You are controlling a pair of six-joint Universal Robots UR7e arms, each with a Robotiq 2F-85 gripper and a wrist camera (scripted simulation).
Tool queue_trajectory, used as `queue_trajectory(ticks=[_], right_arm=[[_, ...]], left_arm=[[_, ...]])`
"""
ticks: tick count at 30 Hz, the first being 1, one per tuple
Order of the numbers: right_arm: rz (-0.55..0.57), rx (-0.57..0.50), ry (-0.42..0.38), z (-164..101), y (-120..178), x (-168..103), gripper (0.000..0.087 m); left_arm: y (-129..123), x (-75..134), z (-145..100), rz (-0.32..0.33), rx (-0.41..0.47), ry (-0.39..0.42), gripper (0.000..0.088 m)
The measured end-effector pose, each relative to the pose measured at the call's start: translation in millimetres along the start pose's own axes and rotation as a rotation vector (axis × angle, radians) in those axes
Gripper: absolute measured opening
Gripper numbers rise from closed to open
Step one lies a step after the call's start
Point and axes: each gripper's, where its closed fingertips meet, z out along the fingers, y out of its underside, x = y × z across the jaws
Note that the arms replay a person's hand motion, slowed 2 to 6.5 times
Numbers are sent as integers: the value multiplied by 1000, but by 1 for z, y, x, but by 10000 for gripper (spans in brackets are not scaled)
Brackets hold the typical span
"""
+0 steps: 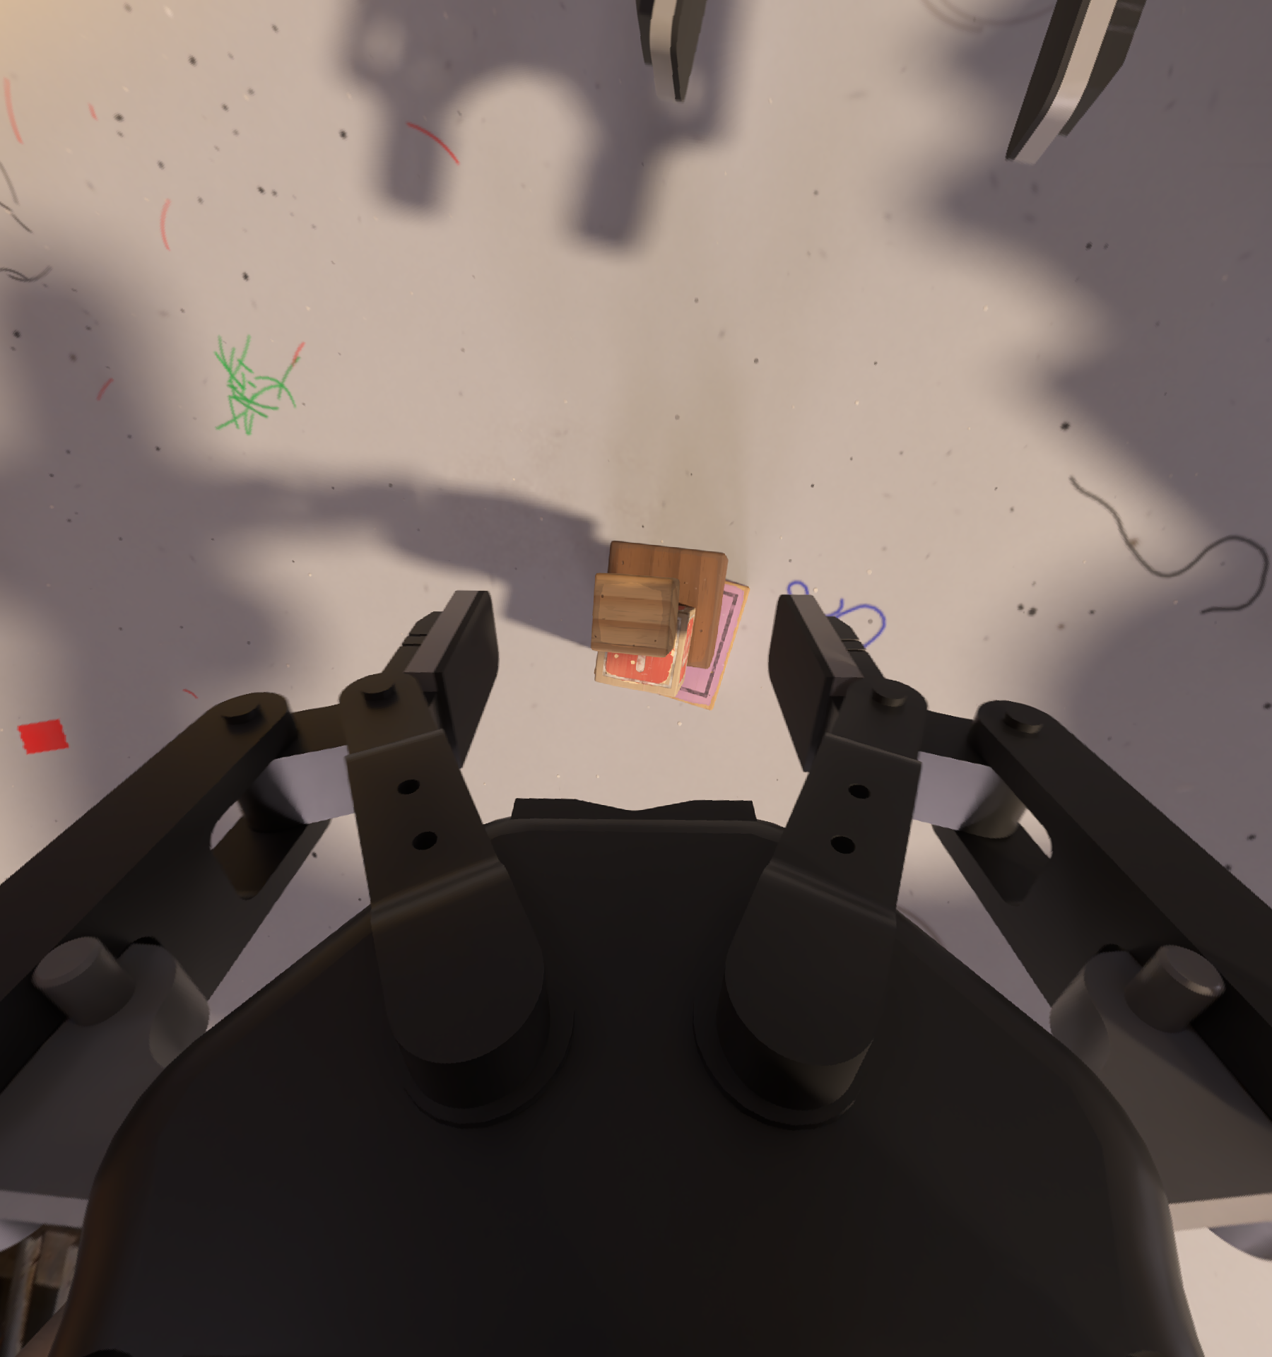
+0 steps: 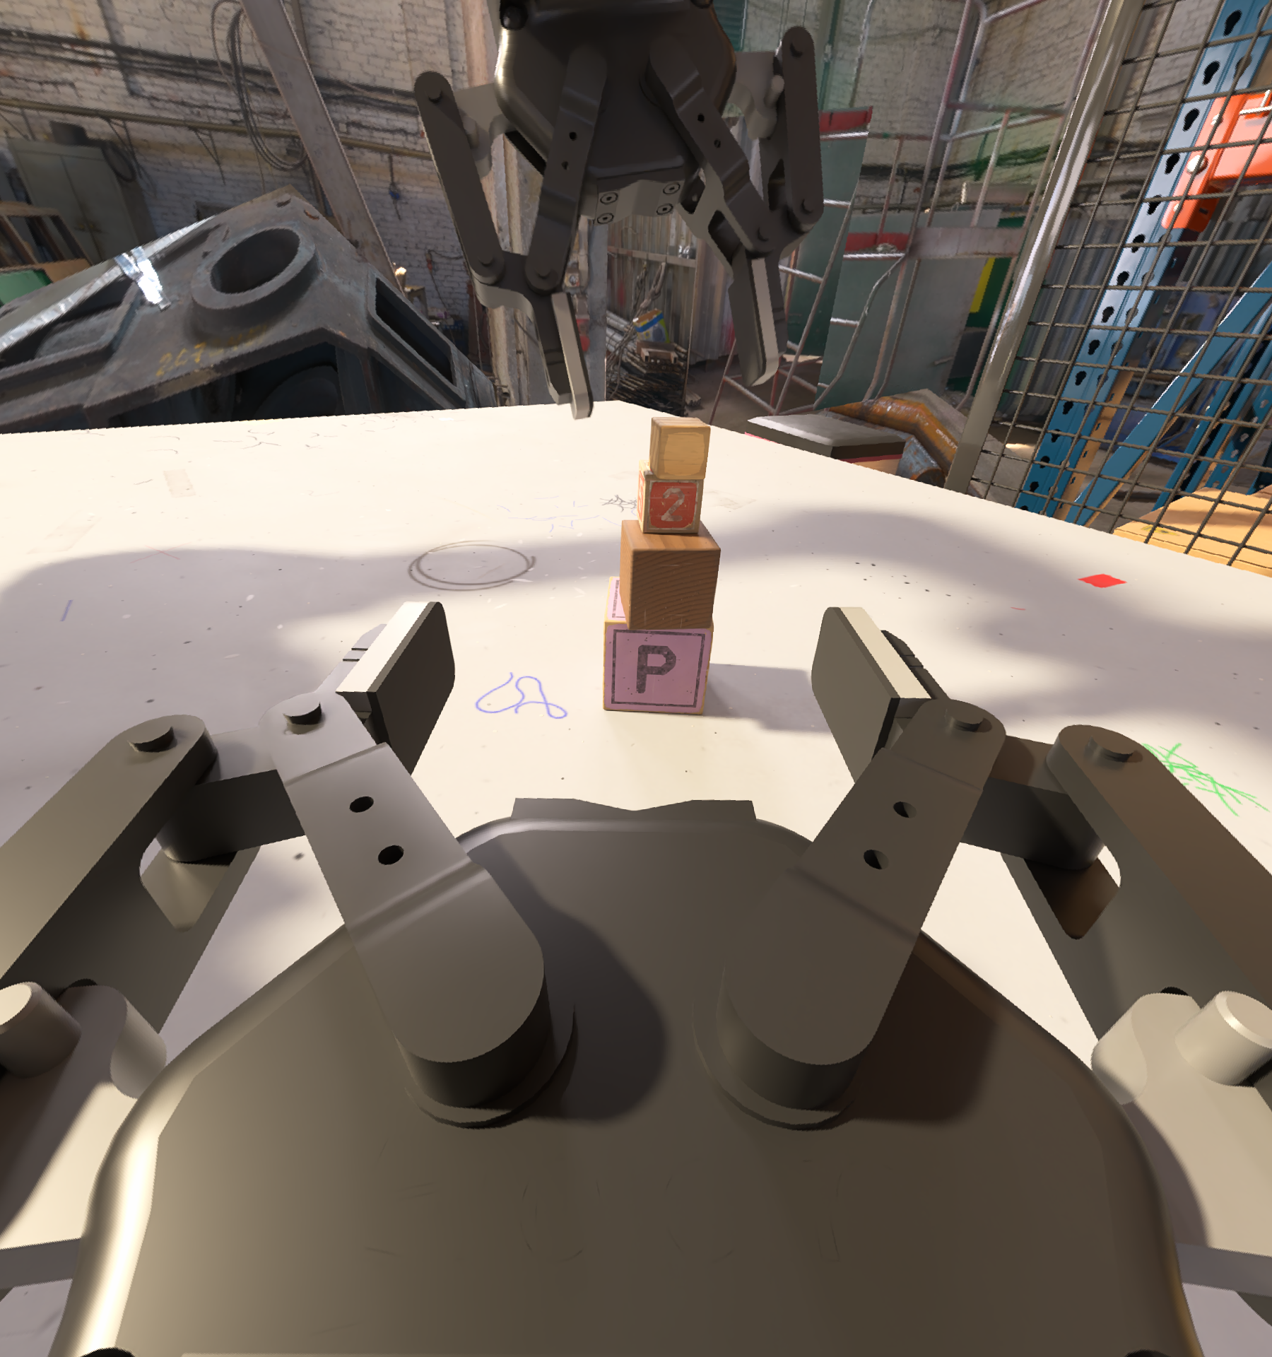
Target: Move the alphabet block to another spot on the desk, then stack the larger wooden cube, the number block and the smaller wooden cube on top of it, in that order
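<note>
On the desk point(image 2: 251, 661) stands the finished tower: alphabet block point(image 2: 655, 670), larger wooden cube point(image 2: 668, 579), number block point(image 2: 668, 504), smaller wooden cube point(image 2: 679, 448) (offset, none flush). Left gripper point(image 1: 633, 661) overhead and right gripper point(image 2: 633, 661) alongside gape empty. A careless brush in retreating could topple it.

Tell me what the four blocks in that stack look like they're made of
All four look like wood. The larger wooden cube and the smaller wooden cube are bare, with visible grain; the small one is paler, with rounded edges. The number block has chipped red paint over pale wood. The alphabet block at the bottom has matte pink faces and tan edges, probably painted wood.
</note>
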Motion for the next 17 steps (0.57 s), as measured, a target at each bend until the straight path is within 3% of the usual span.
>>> queue_trajectory(ticks=[3, 7, 17], right_arm=[[0, 1, 0, 0, 0, 0, 840], [2, 1, -1, 0, 0, 0, 840], [1, 4, -1, 0, 0, 0, 840]], left_arm=[[-4, 0, -6, -17, 48, -30, 763], [-10, 1, -15, -33, 143, -86, 840], [-16, 15, -50, -45, 477, -265, 854]])
